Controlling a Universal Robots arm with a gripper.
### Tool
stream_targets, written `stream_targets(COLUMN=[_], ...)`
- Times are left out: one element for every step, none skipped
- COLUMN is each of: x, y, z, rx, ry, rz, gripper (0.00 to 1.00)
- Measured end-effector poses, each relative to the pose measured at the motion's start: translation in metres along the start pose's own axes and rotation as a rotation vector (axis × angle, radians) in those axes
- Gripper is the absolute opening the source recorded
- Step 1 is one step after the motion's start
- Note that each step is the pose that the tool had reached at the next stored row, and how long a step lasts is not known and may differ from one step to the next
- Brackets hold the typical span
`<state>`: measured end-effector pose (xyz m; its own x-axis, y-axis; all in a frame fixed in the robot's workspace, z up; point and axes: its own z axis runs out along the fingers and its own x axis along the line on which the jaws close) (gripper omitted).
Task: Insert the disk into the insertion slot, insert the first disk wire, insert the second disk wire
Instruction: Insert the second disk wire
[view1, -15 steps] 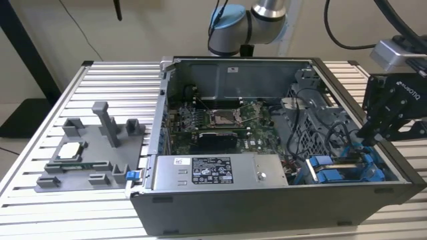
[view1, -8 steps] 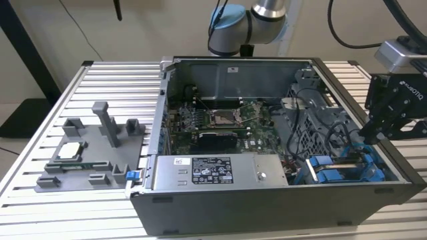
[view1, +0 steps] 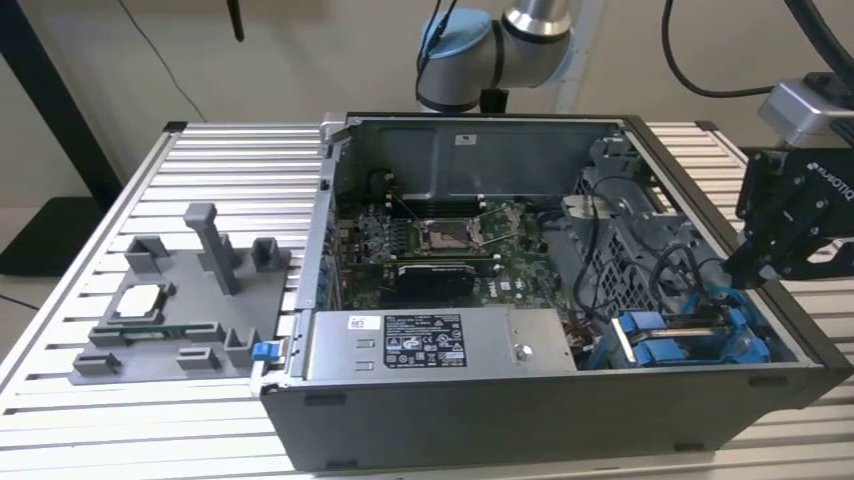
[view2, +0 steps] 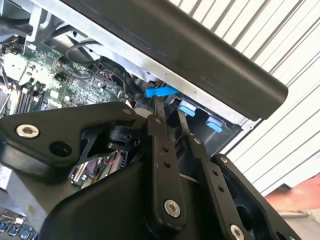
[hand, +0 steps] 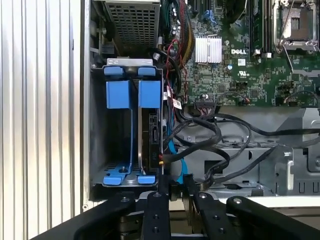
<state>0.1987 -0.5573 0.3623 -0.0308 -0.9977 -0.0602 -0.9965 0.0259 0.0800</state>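
The disk (hand: 151, 131) stands on edge in the insertion slot (hand: 97, 125), a grey metal bay with blue fittings (hand: 132, 94) at the open case's near right corner. In the exterior view the disk (view1: 678, 322) sits between blue carrier parts, in the slot (view1: 767, 352). My gripper (hand: 175, 184) hovers just over the bay's end, its fingers (view2: 156, 120) close together. A thin blue wire (hand: 173, 156) runs from beside the disk up between the fingertips; its blue end (view2: 160, 91) shows at the tips. In the exterior view the gripper (view1: 742, 276) hangs over the case's right wall.
Black cables (hand: 220, 140) loop beside the bay. A perforated cage (hand: 132, 22) and the motherboard (view1: 427, 240) lie further inside the case. The grey power-supply box (view1: 441, 345) lines the front wall. A grey fixture (view1: 187, 300) stands on the slatted table (view1: 80, 420) at the exterior view's left.
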Motion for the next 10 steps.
stream_targets(x=[-0.0001,-0.0001,-0.0001,0.0,0.0,0.0,0.0,0.0001,0.0001,0.0], y=[-0.0003,-0.0003,-0.0003,-0.0003,-0.0004,-0.0004,-0.0004,-0.0003,-0.0002,-0.0002], z=[0.0,0.0001,0.0003,0.0007,0.001,0.0013,0.0014,0.0015,0.0016,0.0016], rx=[-0.0001,-0.0002,-0.0002,-0.0002,-0.0002,-0.0001,0.0,0.0001,0.0001,0.0001], ry=[0.0001,0.0001,0.0002,0.0,-0.0002,-0.0002,-0.0005,-0.0022,-0.0047,-0.0065], rz=[0.0,0.0,0.0,0.001,0.002,0.003,0.003,0.004,0.004,0.004], gripper=[1.0,1.0,1.0,1.0,1.0,1.0,1.0,0.0,0.0,0.0])
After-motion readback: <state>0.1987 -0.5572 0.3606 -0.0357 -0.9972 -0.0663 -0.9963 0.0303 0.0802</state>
